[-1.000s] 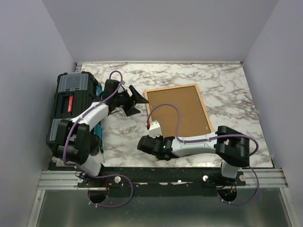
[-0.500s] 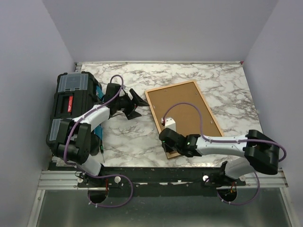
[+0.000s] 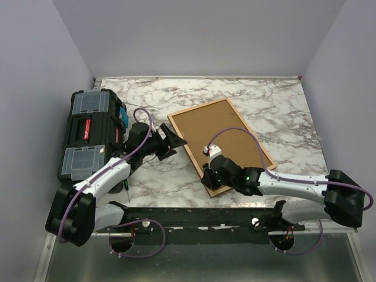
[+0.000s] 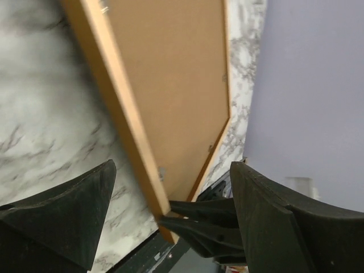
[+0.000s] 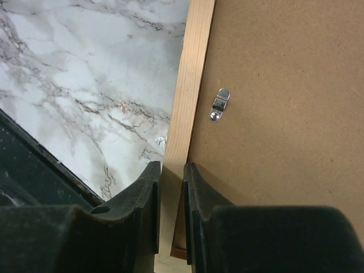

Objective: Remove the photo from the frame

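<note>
Because the right arm's (image 3: 294,181) jaws are pinching only the thin wooden rail of the frame (image 5: 192,68), close to its near corner, the grip looks easy to lose. The rest of the frame reaches away from that hold towards the far edge of the table (image 3: 264,100), so any lift or turn could twist the rail out from between the jaws.

The frame lies back up and aslant in the middle of the table. Its near corner is close to the near edge, and a push that way might send it off. The left arm's (image 3: 106,173) jaws are spread wide and hold nothing, with the frame's left rail running between them. A careless move there could knock the frame while the other arm grips it.

A small metal turn clip (image 5: 219,105) lies on the backing board (image 3: 211,120) just inside the rail. If it holds the board, pulling at the board would strain it.

The photo is nowhere in view; I judge it sits face down under the board. I cannot tell whether the frame rests flat or has its near edge raised a little. The right arm leaves the near corner in view from above, and other clips are too small to count.
</note>
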